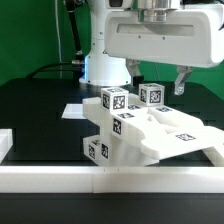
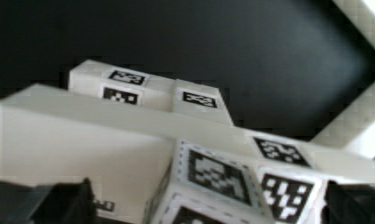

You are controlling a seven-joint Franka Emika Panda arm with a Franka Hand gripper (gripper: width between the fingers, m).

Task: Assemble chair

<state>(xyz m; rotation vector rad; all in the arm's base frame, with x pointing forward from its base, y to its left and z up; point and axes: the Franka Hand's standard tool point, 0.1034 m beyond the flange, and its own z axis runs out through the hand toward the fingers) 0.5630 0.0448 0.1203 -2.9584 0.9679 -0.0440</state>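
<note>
Gripper (image 1: pixel 178 84) hung above the chair (image 1: pixel 135 130), just behind it, jaws spread wide, holding nothing (chair against the border rail (image 1: pixel 110 180)).

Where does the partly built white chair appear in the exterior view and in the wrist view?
Exterior view: the chair sits at centre, just behind the white border rail, below the gripper.
Wrist view: the chair fills roughly the lower half of the picture, seen close.
Shared landmark: the square black-and-white tags on its blocks.
</note>
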